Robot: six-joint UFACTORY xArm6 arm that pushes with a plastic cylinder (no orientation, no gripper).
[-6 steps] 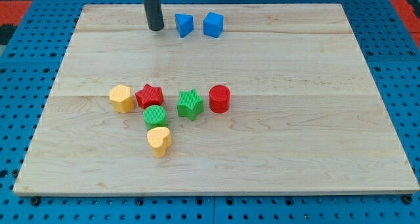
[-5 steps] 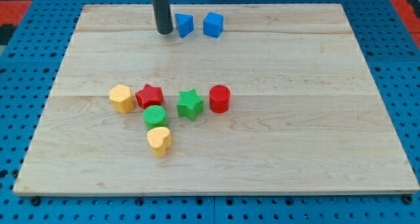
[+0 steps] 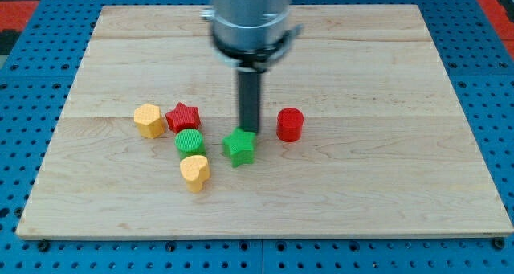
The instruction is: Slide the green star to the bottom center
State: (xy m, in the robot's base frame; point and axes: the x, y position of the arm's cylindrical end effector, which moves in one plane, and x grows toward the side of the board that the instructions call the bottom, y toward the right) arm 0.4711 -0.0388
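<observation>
Standing upright, my tip (image 3: 249, 132) touches green star (image 3: 239, 148).

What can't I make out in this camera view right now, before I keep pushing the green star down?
- The two blue blocks at the view's top: not visible; the arm's grey body covers that area.
- Contact between my tip and the green star: the tip sits at the star's top edge, but whether it touches or a gap remains is too fine to tell.
- The arm's upper part: cut off by the view's top edge.
</observation>
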